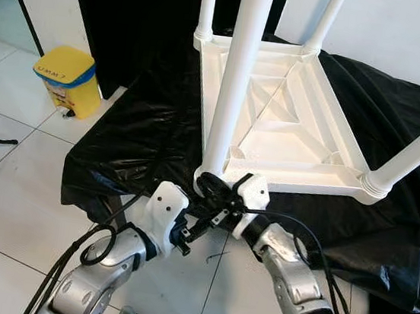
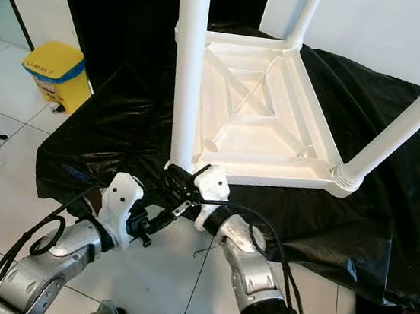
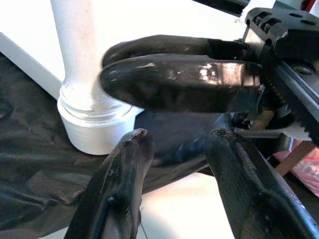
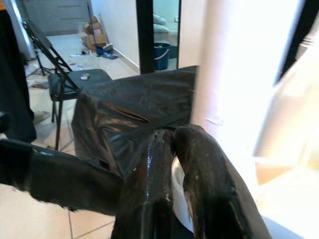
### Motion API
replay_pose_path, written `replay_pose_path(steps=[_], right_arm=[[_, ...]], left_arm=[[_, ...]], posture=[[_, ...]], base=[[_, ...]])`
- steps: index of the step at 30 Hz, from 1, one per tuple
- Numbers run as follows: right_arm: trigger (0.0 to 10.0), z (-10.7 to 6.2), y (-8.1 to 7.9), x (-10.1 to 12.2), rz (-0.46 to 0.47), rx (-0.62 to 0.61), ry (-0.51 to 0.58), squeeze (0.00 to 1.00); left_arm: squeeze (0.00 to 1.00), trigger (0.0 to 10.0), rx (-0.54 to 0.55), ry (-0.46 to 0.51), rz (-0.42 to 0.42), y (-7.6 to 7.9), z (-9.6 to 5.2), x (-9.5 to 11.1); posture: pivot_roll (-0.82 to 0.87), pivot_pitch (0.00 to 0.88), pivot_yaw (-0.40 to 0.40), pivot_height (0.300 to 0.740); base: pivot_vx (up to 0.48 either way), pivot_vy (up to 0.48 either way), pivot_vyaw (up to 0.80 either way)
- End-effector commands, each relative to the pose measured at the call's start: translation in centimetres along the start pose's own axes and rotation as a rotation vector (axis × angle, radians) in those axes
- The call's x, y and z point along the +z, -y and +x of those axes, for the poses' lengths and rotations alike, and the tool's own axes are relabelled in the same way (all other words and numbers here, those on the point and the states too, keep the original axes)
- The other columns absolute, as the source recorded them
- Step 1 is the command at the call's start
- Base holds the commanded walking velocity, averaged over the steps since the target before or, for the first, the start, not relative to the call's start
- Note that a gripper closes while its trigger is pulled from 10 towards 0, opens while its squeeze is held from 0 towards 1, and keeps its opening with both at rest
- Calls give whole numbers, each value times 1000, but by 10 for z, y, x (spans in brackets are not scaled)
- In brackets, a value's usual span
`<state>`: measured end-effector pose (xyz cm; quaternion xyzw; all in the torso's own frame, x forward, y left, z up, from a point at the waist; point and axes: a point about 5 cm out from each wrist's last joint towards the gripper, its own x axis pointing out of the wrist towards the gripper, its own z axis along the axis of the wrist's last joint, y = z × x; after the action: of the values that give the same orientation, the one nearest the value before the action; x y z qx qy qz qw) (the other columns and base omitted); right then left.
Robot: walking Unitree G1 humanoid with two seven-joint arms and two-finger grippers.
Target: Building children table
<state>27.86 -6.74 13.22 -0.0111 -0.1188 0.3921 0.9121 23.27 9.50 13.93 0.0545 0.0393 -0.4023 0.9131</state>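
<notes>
A white plastic children's table lies upside down on a black sheet, its legs pointing up. The near-left leg stands in its corner socket. Both grippers meet at the base of this leg. My right gripper is shut, its two fingers pressed together right beside the leg. My left gripper is open just below it. The right gripper's shut fingers cross above the gap between the left gripper's spread fingers.
Three more white legs rise from the other corners. A yellow bin stands on the white tile floor to the left. A black folding chair stands beyond the sheet. White walls lie behind.
</notes>
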Motion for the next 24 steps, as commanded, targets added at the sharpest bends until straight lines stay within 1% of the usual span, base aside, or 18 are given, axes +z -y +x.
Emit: replay_pose_path(steps=[1,2,3,4,6,8,11,12,13,14,17,18,19,20,21,22,23,24], right_arm=[[10000,-6,4,0,9,-22,-5,63],[10000,-10,6,0,6,-34,-9,863],[10000,-10,6,0,6,-34,-9,863],[10000,-14,9,1,5,-44,-12,1000],[10000,-14,9,1,5,-44,-12,1000],[10000,-22,14,3,-1,-77,-17,1000],[10000,-22,14,3,-1,-77,-17,1000],[10000,-27,17,3,-9,-101,-23,1000],[10000,-27,17,3,-9,-101,-23,1000],[10000,-32,20,3,-18,-131,-32,0],[10000,-38,23,3,-25,-174,-41,0],[10000,-41,26,4,-29,-207,-42,0],[10000,-41,26,4,-29,-207,-42,0],[10000,-45,29,4,-32,-239,-43,0],[10000,-48,32,4,-31,-272,-43,0],[10000,-48,32,4,-31,-272,-43,0],[10000,-51,35,5,-23,-307,-41,941],[10000,-56,38,6,-25,-353,-36,1000]], left_arm=[[0,10000,-114,-18,-5,10,0,-3],[0,10000,-128,-26,5,11,-1,-3],[0,10000,-128,-26,5,11,-1,-3],[0,10000,-142,-34,17,12,0,-4],[0,10000,-142,-34,17,12,0,-4],[0,10000,-162,-44,47,10,1,-3],[0,10000,-162,-44,47,10,1,-3],[0,10000,-178,-49,59,8,2,-2],[0,10000,-178,-49,59,8,2,-2],[0,10000,-209,-63,78,6,1,-2],[0,10000,-251,-83,90,3,1,-2],[271,10000,-268,-87,88,1,2,-1],[271,10000,-268,-87,88,1,2,-1],[333,10000,-274,-85,92,-1,4,1],[1000,10000,-278,-86,100,-2,5,2],[1000,10000,-278,-86,100,-2,5,2],[1000,10000,-285,-78,99,-3,7,4],[1000,10000,-286,-70,101,-5,10,7]], posture=[[112,143,-87,740],[105,144,-85,740],[105,144,-85,740],[100,144,-83,740],[100,144,-83,740],[92,140,-79,740],[92,140,-79,740],[87,139,-78,740],[87,139,-78,740],[77,138,-73,740],[70,138,-72,740],[65,137,-73,740],[65,137,-73,740],[65,137,-75,740],[66,137,-78,740],[66,137,-78,740],[64,137,-81,740],[64,139,-86,740]], base=[[0,0,0],[0,0,0],[0,0,0],[0,0,0],[0,0,0],[0,0,0],[0,0,0],[0,0,0],[0,0,0],[0,0,0],[0,0,0],[0,0,0],[0,0,0],[0,0,0],[0,0,0],[0,0,0],[0,0,0],[0,0,0]])
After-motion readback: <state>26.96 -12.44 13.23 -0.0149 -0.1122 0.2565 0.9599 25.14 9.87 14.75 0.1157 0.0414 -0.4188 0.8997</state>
